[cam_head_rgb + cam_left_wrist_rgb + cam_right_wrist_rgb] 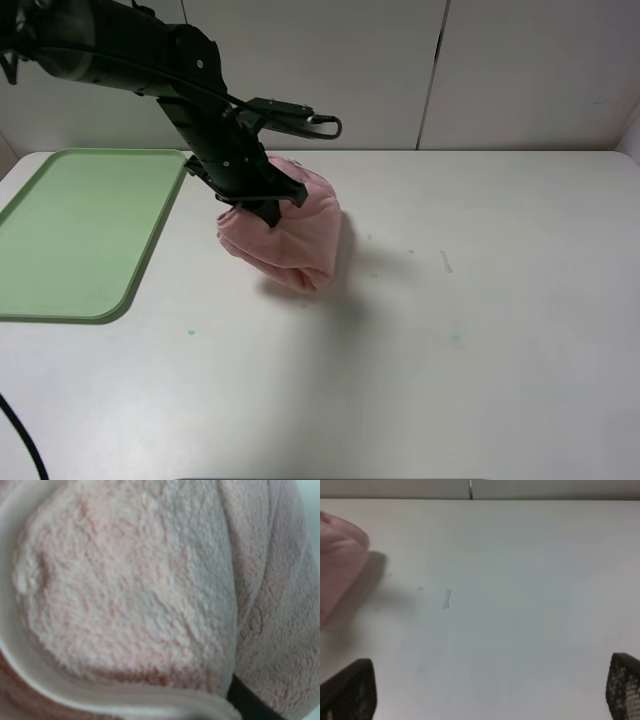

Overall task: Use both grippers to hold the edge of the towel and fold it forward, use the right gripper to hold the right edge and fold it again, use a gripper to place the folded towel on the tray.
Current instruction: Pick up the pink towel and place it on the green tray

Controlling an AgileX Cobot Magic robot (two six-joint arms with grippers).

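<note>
Carrying folded towel (290, 235) toward tray (70, 235), judging by layout. Going left to right: light-green tray flat on white counter (480, 330) at far left, bare; just right of it, left tool (262, 203) clamped on top of bundled pink towel, jaws narrow and pinched on cloth, bundle drooping below with lower end touching or barely off counter, can't tell which. Left wrist view filled with fluffy pink pile and pale hem, confirms cloth pressed in close. Right of towel, counter bare apart from faint marks. Right tool (490, 690) out of overhead view, jaws wide apart and holding nothing in its own wrist view, towel (340, 580) only at frame edge, well apart. For doing step well: lift enough to clear tray rim before sliding across, keep pinch firm so folds don't spill, lower over tray centre, release only once bundle settled flat. Risk: loose layers unrolling if dragged.
</note>
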